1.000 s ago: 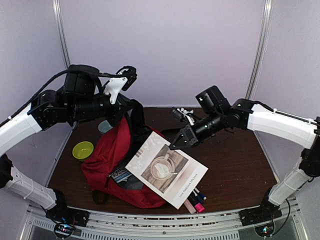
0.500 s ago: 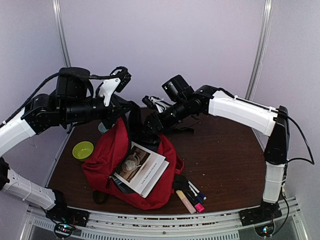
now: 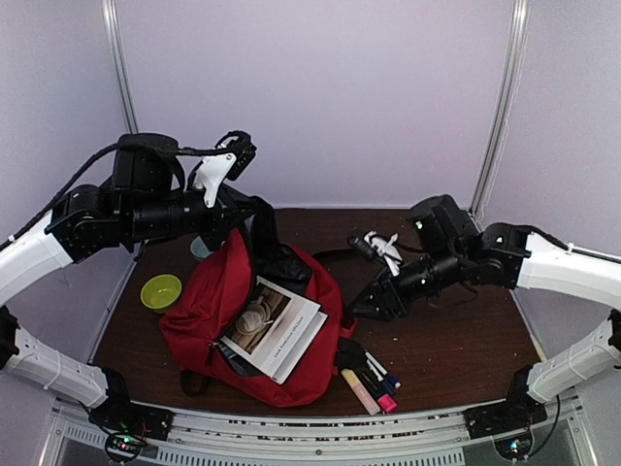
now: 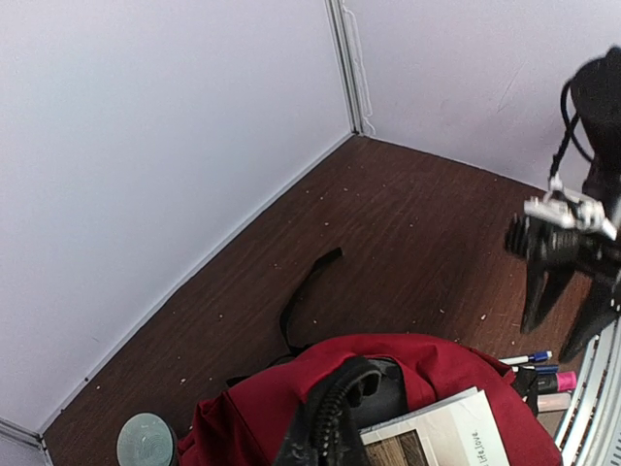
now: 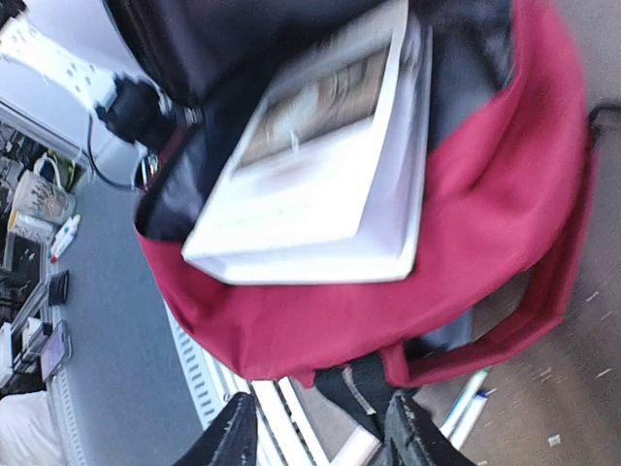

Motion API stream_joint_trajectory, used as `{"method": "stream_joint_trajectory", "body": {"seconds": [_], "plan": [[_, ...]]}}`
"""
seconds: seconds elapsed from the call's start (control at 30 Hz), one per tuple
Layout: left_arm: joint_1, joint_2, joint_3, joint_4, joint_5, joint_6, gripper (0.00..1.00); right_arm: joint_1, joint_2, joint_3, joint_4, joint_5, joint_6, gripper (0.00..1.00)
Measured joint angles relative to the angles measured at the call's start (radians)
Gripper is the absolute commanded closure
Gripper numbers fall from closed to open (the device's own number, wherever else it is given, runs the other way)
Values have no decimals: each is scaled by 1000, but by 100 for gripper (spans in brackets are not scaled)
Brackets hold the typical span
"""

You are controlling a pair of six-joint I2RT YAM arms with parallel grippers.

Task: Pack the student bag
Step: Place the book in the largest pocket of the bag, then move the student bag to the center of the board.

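Observation:
The red student bag (image 3: pixel 209 296) lies on the table with its mouth held up. My left gripper (image 3: pixel 254 221) is shut on the bag's black zip edge at the top of the opening; in the left wrist view the gripper (image 4: pixel 325 427) pinches that edge above the red fabric (image 4: pixel 417 357). A white book (image 3: pixel 275 327) with a coffee-cup cover sticks halfway out of the bag, also seen in the left wrist view (image 4: pixel 441 437) and the right wrist view (image 5: pixel 320 155). My right gripper (image 3: pixel 374 303) is open and empty, just right of the bag (image 5: pixel 466 223).
Several pens and markers (image 3: pixel 374 381) lie at the front, right of the bag, also in the right wrist view (image 5: pixel 468 403). A green bowl (image 3: pixel 160 290) and a teal cup (image 3: pixel 201 247) stand left of the bag. A black strap (image 4: pixel 301 291) trails to the right from the bag.
My right gripper carried the book over the bag, pushed it into the opening, let go and drew back to the right. The left gripper kept holding the bag open.

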Motion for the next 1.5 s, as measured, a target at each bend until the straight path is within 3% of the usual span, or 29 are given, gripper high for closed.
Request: {"method": "stream_joint_trajectory", "body": {"seconds": [0.27,0.5,0.73,1.0,1.23,1.33,1.5], "plan": [[0,17,0,12,17,-2,100,74,176,-84,209,-13,55,69],[0,34,5,15,57,-6,100,74,480,179,349,-10,97,69],[0,53,10,24,92,-12,100,74,595,311,411,13,148,67],[0,32,-10,52,41,-57,100,65,519,265,414,58,131,55],[0,13,-30,72,-16,-79,100,34,177,85,317,215,102,26],[0,13,-30,72,-25,-80,100,20,123,45,303,290,115,13],[0,16,-30,73,-26,-80,100,8,212,14,256,343,140,13]]}}
